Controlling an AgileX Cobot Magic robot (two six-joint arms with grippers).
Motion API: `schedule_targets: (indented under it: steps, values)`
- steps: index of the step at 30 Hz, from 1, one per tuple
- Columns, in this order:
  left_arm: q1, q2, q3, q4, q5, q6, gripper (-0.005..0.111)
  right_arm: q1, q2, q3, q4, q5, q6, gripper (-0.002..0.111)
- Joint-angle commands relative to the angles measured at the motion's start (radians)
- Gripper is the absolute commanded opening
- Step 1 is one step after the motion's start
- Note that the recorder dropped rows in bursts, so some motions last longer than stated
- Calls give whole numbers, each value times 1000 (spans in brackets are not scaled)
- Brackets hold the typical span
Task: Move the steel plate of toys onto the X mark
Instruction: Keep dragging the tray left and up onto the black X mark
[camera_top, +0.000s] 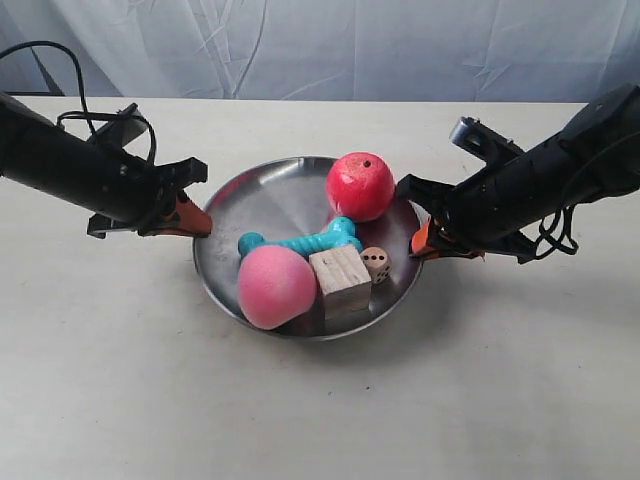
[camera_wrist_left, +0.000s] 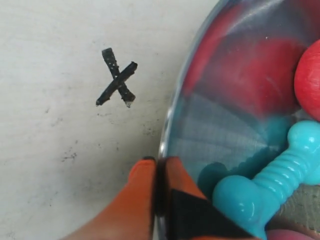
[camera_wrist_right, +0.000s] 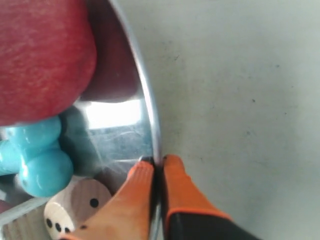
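The steel plate (camera_top: 250, 205) sits mid-table holding a red ball (camera_top: 359, 186), a pink foam egg (camera_top: 275, 286), a teal bone (camera_top: 300, 241), a wooden cube (camera_top: 340, 280) and a spotted die (camera_top: 376, 262). My left gripper (camera_wrist_left: 160, 161) is shut on the plate's rim (camera_wrist_left: 176, 100), one orange finger inside, one outside. My right gripper (camera_wrist_right: 154, 161) is shut on the opposite rim (camera_wrist_right: 145, 95) beside the die (camera_wrist_right: 75, 205) and bone (camera_wrist_right: 40, 165). The black X mark (camera_wrist_left: 117, 77) lies on the table just outside the rim by my left gripper; it is hidden in the exterior view.
The pale table (camera_top: 320, 410) stretches all round the plate. A wrinkled white cloth backdrop (camera_top: 330, 45) hangs behind its far edge. Black cables (camera_top: 70, 60) loop over the arm at the exterior view's left.
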Motion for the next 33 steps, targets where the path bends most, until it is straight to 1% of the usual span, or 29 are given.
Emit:
schedule_targets:
  steps: [1,4,8,14,25,33]
  values:
    - [-8,-19,-34,-78,125,-16,0,25,-1,-39,46,101,-16,-1]
    - [-8,-19,-54,-56,127,-29,0,25,-1,-71,46,118,-12,-1]
    - [-8,-19,-76,-10,128,-54,0,50,-1,-119,-20,122,51,-1]
    - [-3,-19,-76,5,129,-57,0,85,1,-153,-50,115,101,-1]
    - [62,-48,-76,20,147,-64,0,109,65,-153,-31,134,107,-1]
    - [126,-48,-76,37,130,-67,0,142,115,-249,-40,175,117,-1]
